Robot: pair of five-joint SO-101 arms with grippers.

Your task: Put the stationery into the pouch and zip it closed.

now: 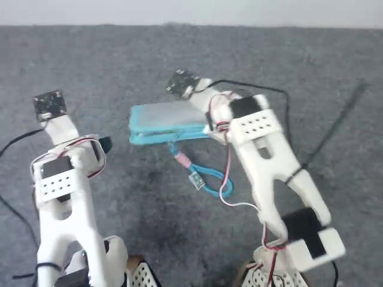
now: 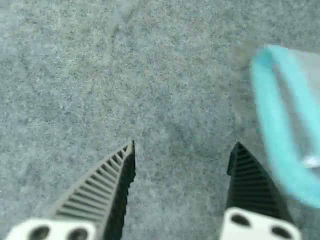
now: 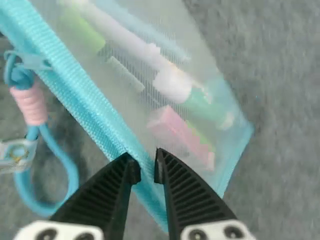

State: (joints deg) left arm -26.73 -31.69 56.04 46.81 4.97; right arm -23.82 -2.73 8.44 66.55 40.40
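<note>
The grey worktop (image 1: 299,72) carries the pouch (image 1: 164,119) at its middle, with its long axis running crosswise from one arm to the other. Your right arm (image 1: 263,155) reaches over the end on its own side. Your left arm (image 1: 63,191) stands just short of the opposite end.

The stationery (image 3: 170,82) already shows through the mesh, so zipping looks like the step left.

The teal strap (image 1: 212,179) trails off the pouch's long edge nearest the arm bases, between the two arms. It leads up to the zip pull (image 3: 22,62).

The right arm's fingers (image 3: 120,190) are drawn almost together on the teal zip band at that end, and appear to be pinching it. The pull lies farther along the same band, towards your left arm.

The left arm's fingers (image 2: 112,185) are spread wide over bare worktop and grasp nothing, with the pouch's end just beside one of them. By my reading, the left arm is the free one for the pull.
</note>
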